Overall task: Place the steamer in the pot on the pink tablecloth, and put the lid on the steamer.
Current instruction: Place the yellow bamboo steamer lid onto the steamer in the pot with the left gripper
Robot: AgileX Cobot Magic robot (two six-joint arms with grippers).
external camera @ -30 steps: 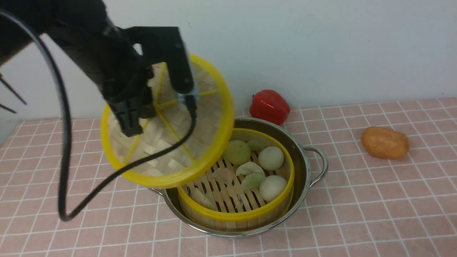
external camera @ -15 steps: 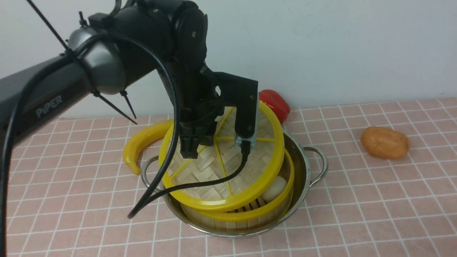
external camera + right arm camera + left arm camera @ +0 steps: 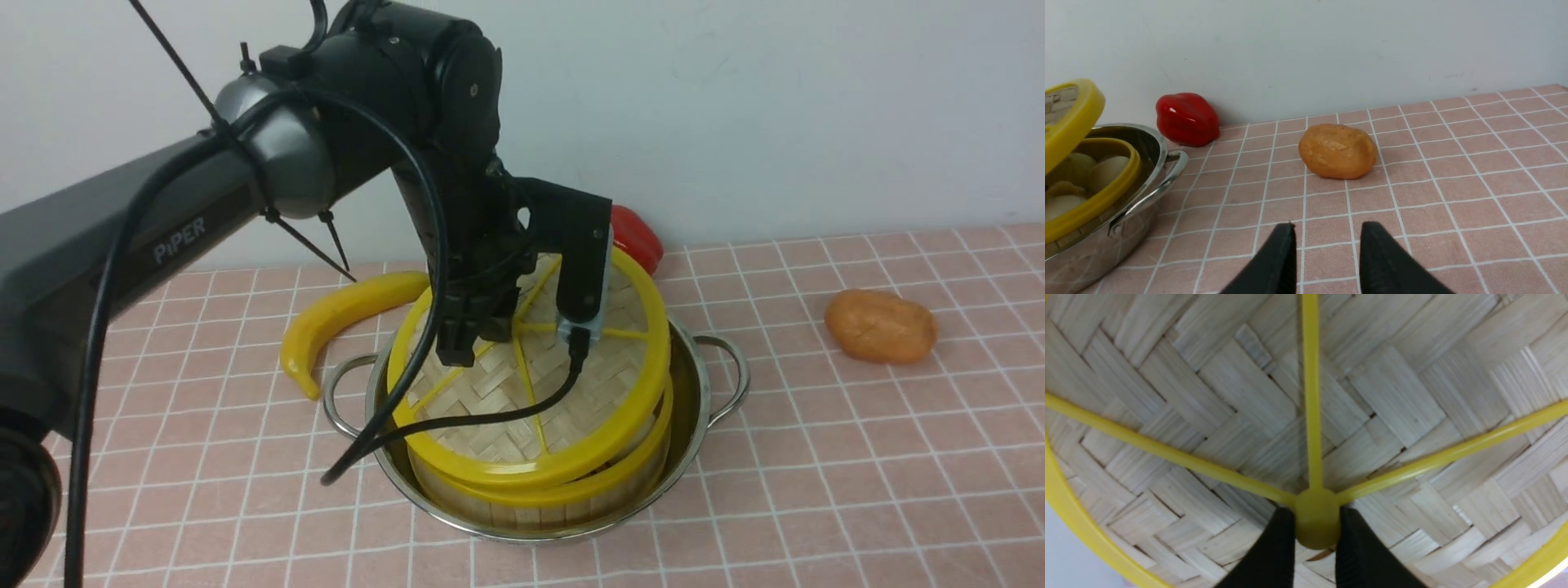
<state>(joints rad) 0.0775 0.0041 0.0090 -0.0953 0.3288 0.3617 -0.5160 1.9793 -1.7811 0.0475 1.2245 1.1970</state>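
Now the lid (image 3: 490, 412) has come across and down. One second ago it hung high and to the left of the pot (image 3: 704, 384), steeply tilted, with the food in the steamer (image 3: 571, 488) open to view. Half a second ago it was over the pot, and at this moment it covers nearly the whole steamer mouth. The left gripper (image 3: 1316, 523) is clamped on the lid's yellow centre hub, one black finger on either side. The lid is not yet flat: its near edge lies against or just above the steamer's near rim (contact cannot be confirmed), while its far right edge stands clear, and the right wrist view shows pale buns in that gap. The steamer sits inside the pot, which stands on the pink tablecloth (image 3: 816, 457), so the first half of the task reads as done. Judgement: what remains is levelling the lid, seating it on the rim and letting go. The right gripper (image 3: 1327, 239) hangs above the cloth on the right with jaws parted and nothing between them, near the orange lump (image 3: 1337, 151).
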